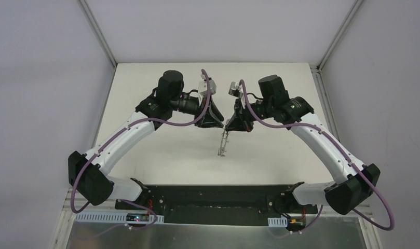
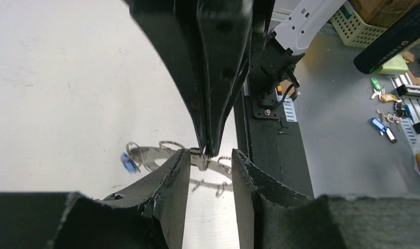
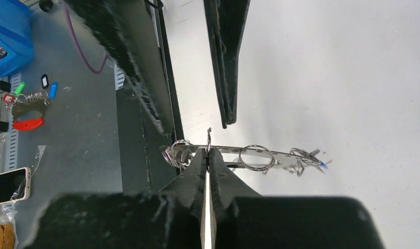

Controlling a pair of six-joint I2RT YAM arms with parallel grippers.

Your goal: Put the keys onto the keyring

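The keyring [image 3: 280, 155] is a flat grey metal ring with wire loops, hanging above the table. My right gripper [image 3: 207, 151] is shut on it, pinching a small loop at its rim. From above, the keyring [image 1: 223, 142] dangles below the right gripper [image 1: 229, 126]. A key with a blue head [image 2: 127, 162] hangs from a loop at the keyring's far end, and is also seen as the blue key [image 3: 322, 165]. My left gripper [image 2: 210, 154] is open, its two fingers on either side of the keyring [image 2: 145, 153], nothing pinched. The right gripper's shut tips [image 2: 206, 149] reach down between them.
The black mounting plate [image 1: 213, 199] runs along the table's near edge. Off the table lie loose tagged keys [image 2: 387, 114], a green basket [image 2: 353, 23], a blue bin [image 3: 8, 36], another bunch of keys [image 3: 28, 101] and a phone [image 3: 8, 184].
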